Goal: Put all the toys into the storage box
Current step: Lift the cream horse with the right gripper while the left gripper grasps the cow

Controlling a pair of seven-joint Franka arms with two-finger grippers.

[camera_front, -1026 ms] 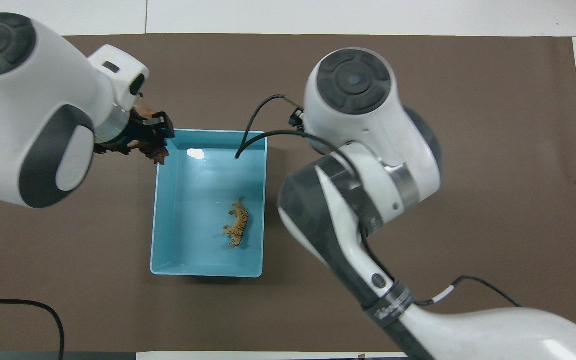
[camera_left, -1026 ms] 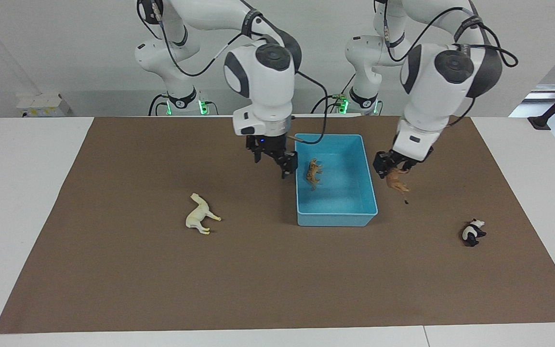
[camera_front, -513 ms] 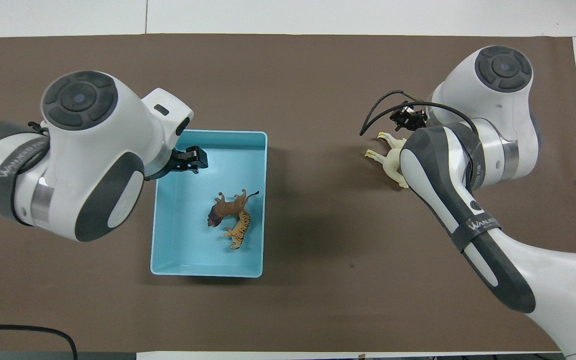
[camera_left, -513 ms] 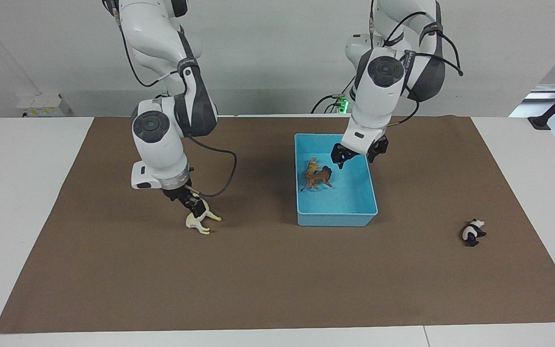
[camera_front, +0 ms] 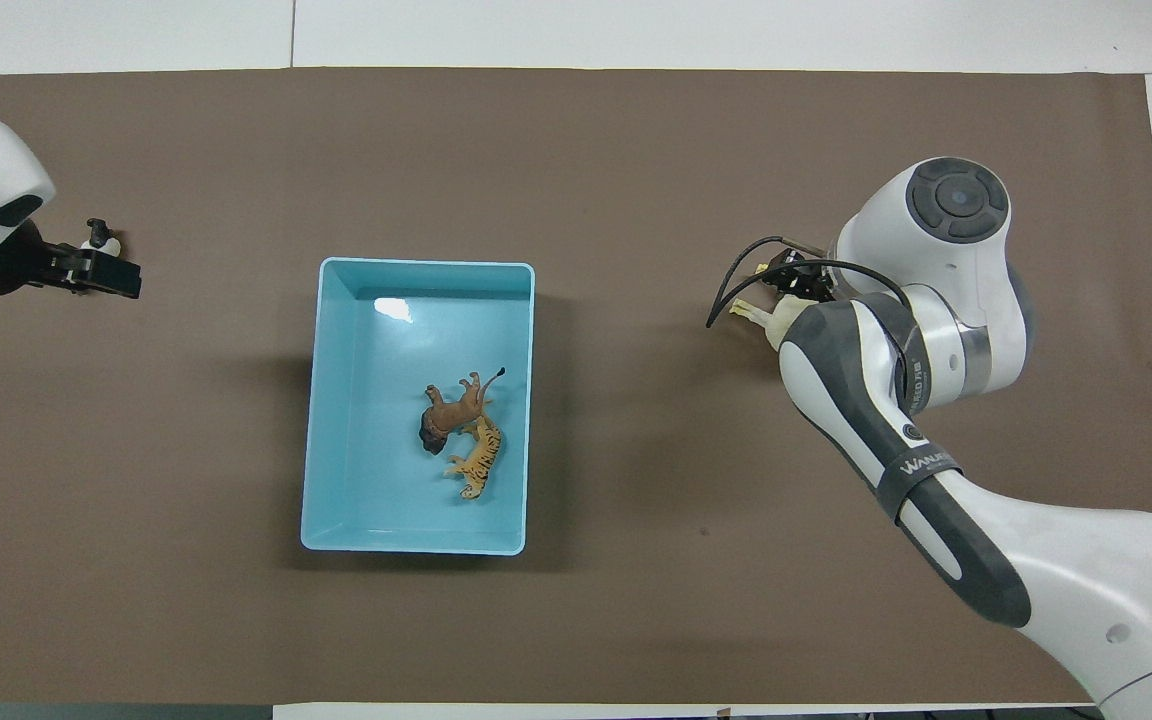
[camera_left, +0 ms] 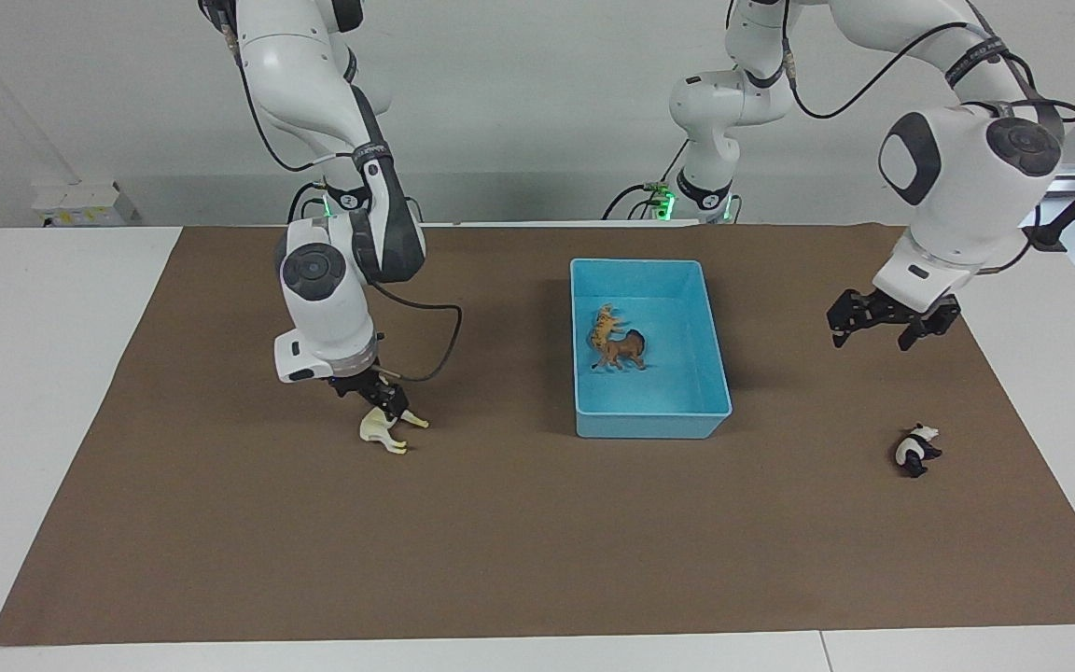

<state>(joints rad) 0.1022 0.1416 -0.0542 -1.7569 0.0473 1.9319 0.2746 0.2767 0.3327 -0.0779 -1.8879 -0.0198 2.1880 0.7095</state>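
Note:
The light blue storage box (camera_left: 677, 397) (camera_front: 376, 505) stands mid-mat. The brown lion (camera_left: 628, 348) (camera_front: 451, 412) and the orange tiger (camera_left: 605, 323) (camera_front: 481, 460) lie in it, touching. The cream horse (camera_left: 384, 427) (camera_front: 774, 318) lies on the mat toward the right arm's end. My right gripper (camera_left: 379, 396) (camera_front: 788, 285) is down on it and hides its upper part. The panda (camera_left: 916, 450) (camera_front: 102, 240) lies toward the left arm's end. My left gripper (camera_left: 879, 327) (camera_front: 86, 272) is open and empty, raised over the mat near the panda.
A brown mat (camera_left: 537, 541) covers most of the white table (camera_left: 43, 373). The right arm's forearm (camera_front: 886, 450) hangs over the mat near the horse. A cable (camera_left: 444, 345) loops beside the right gripper.
My left gripper has swung from over the box toward the left arm's end, to near the panda. The lion has settled in the box. My right gripper has come down to the horse.

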